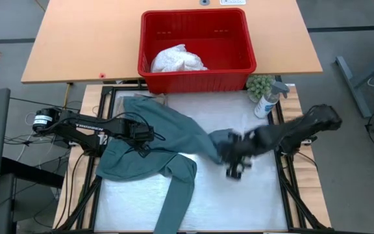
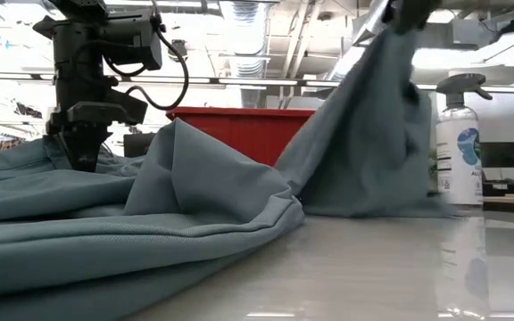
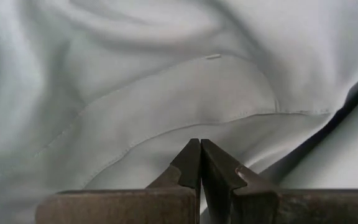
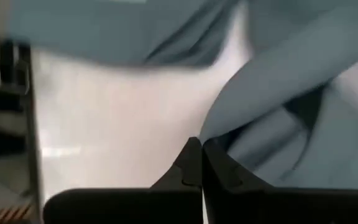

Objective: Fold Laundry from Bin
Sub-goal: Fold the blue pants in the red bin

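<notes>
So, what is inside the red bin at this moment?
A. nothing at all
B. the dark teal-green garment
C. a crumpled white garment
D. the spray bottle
C: in the high view a crumpled white garment lies inside the red bin, while the teal-green garment is spread on the table in front of it.

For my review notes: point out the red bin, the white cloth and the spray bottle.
red bin [image 1: 197,80]: high view, front wall.
white cloth [image 1: 177,60]: high view, middle of the bundle.
spray bottle [image 2: 458,147]: low view, label.
</notes>
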